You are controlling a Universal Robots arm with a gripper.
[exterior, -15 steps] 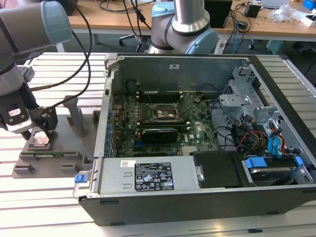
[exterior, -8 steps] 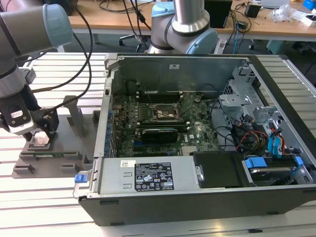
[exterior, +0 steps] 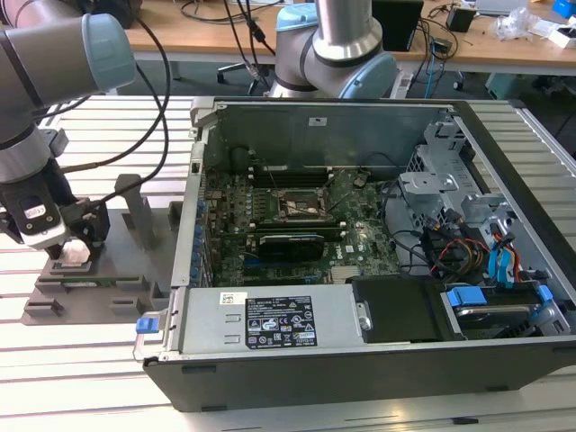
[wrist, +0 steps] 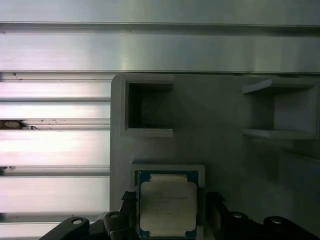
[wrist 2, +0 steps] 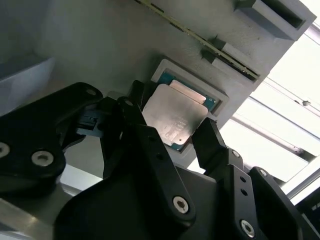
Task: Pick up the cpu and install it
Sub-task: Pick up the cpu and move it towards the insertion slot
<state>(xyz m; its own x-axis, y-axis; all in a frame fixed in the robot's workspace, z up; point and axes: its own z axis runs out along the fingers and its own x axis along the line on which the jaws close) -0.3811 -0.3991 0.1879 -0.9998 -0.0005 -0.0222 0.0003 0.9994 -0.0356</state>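
The slatted table carries an open computer case that takes up the middle and the exterior view's right, its board bare to the room. At the centre of that board sits the dark socket frame, with no silvery lid in it that I can make out, so I'd say the installing is all still to do. On the exterior view's left lies the grey fixture, with the gripper down on it at the lower left of the frame.

The second wrist view adds the close detail. The cpu lies flat in its square pocket in the fixture, and the fingers are spread either side of it, straddling rather than pinching. The first wrist view looks square-on and shows a gap beside the pocket's rim. I'd judge the pick-up not yet made.
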